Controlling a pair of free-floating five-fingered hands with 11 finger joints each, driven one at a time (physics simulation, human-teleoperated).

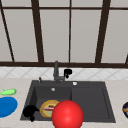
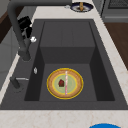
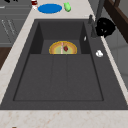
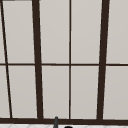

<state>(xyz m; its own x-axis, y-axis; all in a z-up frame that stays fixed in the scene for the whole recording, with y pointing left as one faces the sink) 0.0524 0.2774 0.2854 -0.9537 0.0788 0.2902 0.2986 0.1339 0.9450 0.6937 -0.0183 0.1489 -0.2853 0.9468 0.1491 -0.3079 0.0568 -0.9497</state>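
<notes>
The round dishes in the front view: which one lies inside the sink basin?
The yellow-rimmed plate lies on the floor of the sink. The blue plate lies on the counter to the left, and the dark dish lies on the counter to the right.

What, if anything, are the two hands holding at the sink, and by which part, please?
Nothing that can be seen. The right hand hovers beside the faucet, whether touching it is unclear; the left hand hangs at the sink front edge, near the plate.

Dark upright faucet [image 1: 56,72] behind the sink basin, spout behind the yellow-rimmed plate [image 2: 65,83].
</notes>
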